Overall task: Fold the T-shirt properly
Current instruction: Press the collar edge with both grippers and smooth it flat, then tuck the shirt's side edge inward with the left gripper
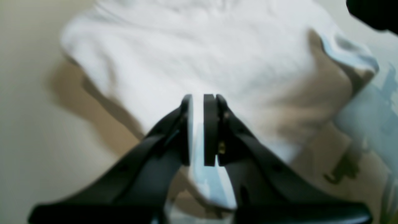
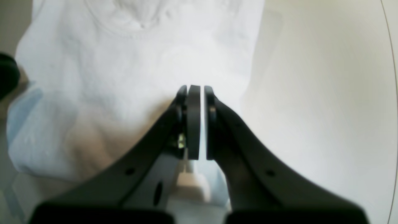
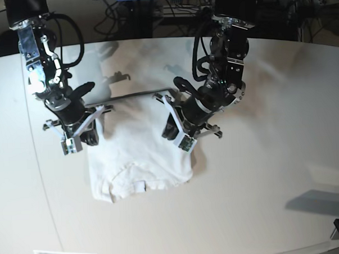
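Both arms are above the T-shirt (image 3: 138, 156) at the centre-left of the base view.

The left gripper (image 1: 198, 99) is shut and empty above the white cloth, and the right gripper (image 2: 196, 88) is doing the same on the other side. The far edge is lying on the table, while the collar end is lying wrinkled on the tabletop (image 3: 262, 190) lower in the frame.
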`<state>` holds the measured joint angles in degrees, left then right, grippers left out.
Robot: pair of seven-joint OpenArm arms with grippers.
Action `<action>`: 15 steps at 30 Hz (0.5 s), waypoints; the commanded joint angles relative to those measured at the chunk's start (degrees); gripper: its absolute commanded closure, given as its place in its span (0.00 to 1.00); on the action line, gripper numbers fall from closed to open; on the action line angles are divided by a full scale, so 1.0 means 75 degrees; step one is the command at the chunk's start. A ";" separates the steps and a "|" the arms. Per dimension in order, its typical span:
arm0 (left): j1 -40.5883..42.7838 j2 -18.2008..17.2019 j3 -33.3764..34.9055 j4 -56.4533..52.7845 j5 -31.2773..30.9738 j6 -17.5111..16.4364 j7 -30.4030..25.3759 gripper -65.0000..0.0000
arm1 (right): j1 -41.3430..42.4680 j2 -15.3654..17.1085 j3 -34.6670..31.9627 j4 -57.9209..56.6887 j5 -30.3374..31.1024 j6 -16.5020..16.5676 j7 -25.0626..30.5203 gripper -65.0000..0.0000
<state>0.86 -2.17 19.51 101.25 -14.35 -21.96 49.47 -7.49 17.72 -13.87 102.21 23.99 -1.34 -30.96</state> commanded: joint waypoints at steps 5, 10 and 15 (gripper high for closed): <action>-0.0062 0.0085 0.0663 0.0126 -0.0085 -0.0009 -0.0261 0.92 | 0.0055 0.0023 0.0026 -0.0014 0.0007 0.0033 0.0207 0.96; 0.0254 0.0003 0.0687 -0.0085 -0.0085 -0.0009 -0.0261 0.92 | -0.0180 0.0012 0.0026 -0.0319 0.0019 0.0033 0.0207 0.96; 0.0512 -0.0279 0.0663 -0.0085 -0.0074 -0.0009 -0.0249 0.92 | -0.0332 0.0000 0.0026 -0.0389 0.0043 0.0033 0.0207 0.96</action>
<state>5.39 -4.49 24.43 99.68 -14.02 -21.69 48.77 -10.63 17.26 -13.89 98.59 24.03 -1.17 -30.89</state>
